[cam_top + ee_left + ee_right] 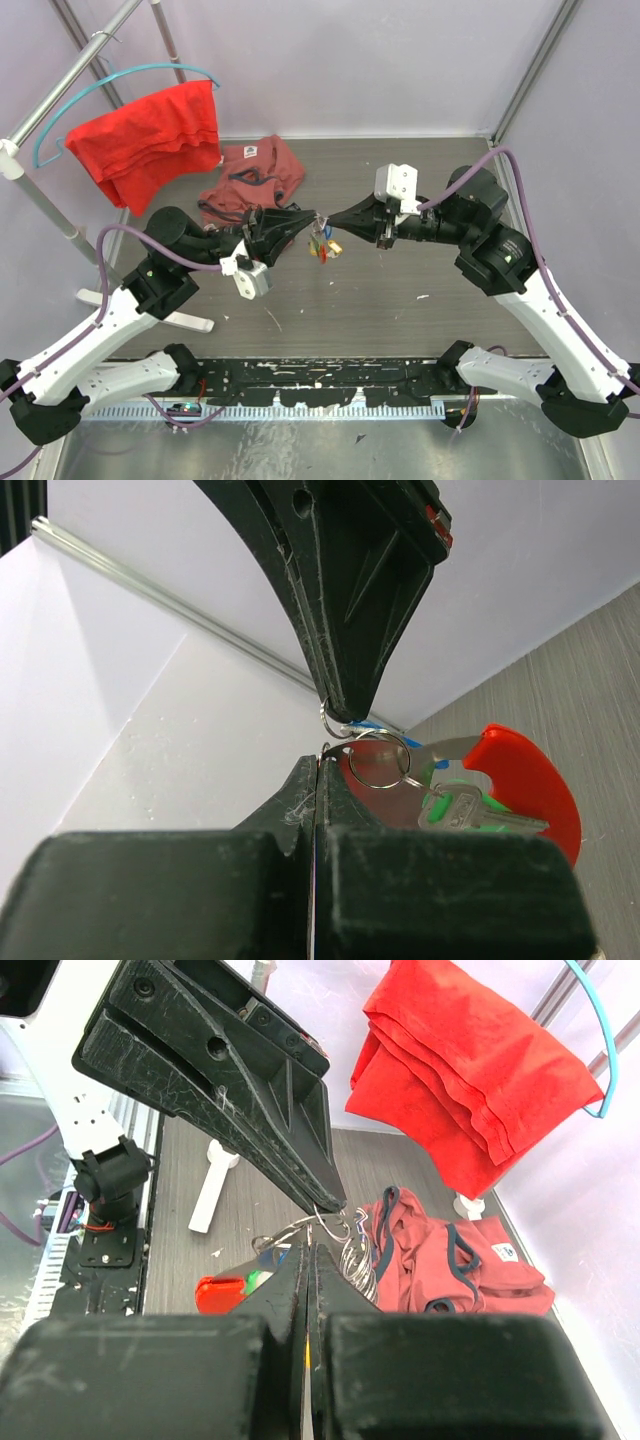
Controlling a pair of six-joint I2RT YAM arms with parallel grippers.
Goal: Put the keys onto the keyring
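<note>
Soft, even light is coming from overhead and bouncing off the pale walls (350, 60), keeping the top view bright and sharp throughout. The arms are casting only faint, blurred shadows on the grey table (400, 300). In the left wrist view, the left gripper (320, 765) is looming dark and out of focus across the bottom, while the keyring (380, 785) beyond it is glinting crisply and its red tag (530, 785) is showing a mild sheen. In the right wrist view, the right gripper (308, 1255) is likewise reading as a soft black mass, and the red cloth (470, 1060) is glowing, heavily saturated, against a nearly washed-out background.
</note>
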